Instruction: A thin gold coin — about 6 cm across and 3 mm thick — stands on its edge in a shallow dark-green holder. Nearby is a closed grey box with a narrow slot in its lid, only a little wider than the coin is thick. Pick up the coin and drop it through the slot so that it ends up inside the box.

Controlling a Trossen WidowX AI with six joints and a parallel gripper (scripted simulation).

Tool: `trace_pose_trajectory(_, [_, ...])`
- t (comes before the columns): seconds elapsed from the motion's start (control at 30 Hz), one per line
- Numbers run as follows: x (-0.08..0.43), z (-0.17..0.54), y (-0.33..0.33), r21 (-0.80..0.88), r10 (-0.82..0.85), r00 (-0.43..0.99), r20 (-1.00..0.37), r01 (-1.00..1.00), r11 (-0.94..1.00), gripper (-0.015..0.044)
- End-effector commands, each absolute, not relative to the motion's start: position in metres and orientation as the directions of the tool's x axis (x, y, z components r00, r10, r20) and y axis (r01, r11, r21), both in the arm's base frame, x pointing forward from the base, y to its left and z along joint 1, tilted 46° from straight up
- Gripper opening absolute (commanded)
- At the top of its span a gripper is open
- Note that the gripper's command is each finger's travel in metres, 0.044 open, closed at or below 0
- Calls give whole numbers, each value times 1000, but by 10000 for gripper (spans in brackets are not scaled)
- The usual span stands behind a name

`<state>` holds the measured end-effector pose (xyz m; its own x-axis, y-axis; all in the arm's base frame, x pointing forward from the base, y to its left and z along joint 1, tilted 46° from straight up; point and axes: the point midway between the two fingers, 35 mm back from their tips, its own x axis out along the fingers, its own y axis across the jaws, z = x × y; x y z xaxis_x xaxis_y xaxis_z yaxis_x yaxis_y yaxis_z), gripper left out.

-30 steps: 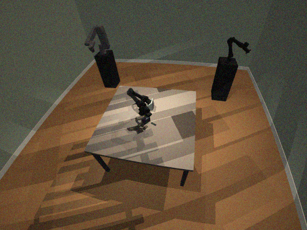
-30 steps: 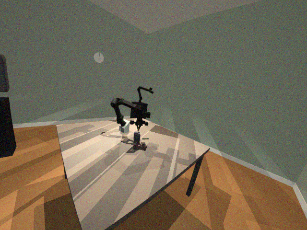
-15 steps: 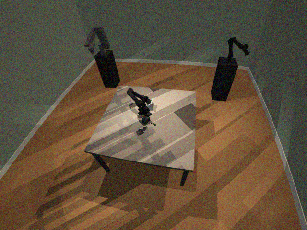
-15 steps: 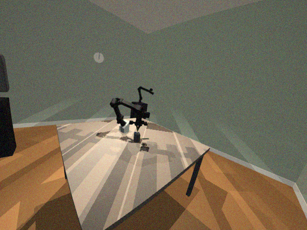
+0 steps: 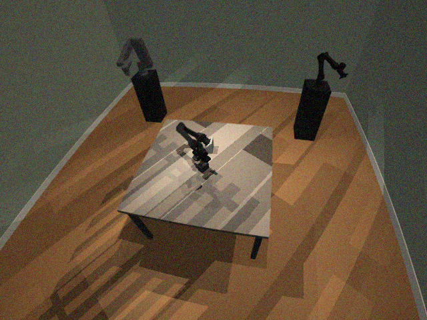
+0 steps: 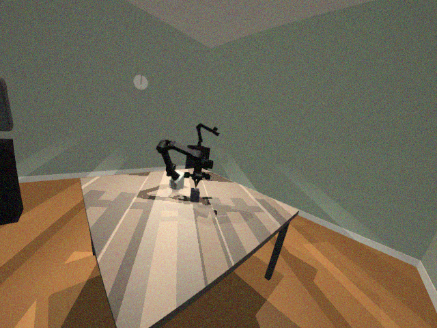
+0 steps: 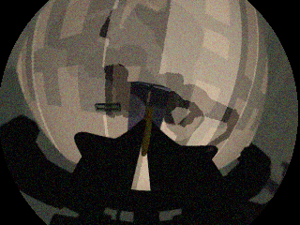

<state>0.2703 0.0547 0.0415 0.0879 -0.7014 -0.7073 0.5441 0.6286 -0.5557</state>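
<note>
The gripper (image 7: 145,144), clamped on the edge-on coin (image 7: 148,130), hangs just above the box (image 7: 139,101), lying slightly upper-left in the wrist view.

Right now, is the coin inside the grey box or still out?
Out: the end effector is shut on the coin, edge-on above the box.
</note>
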Motion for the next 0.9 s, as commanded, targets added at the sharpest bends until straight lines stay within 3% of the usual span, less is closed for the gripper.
trace_pose_trajectory(0.0, [271, 40, 52, -560, -704, 88, -705, 540, 628, 0])
trace_pose_trajectory(0.87, [271, 32, 44, -561, -704, 88, -705, 538, 629, 0])
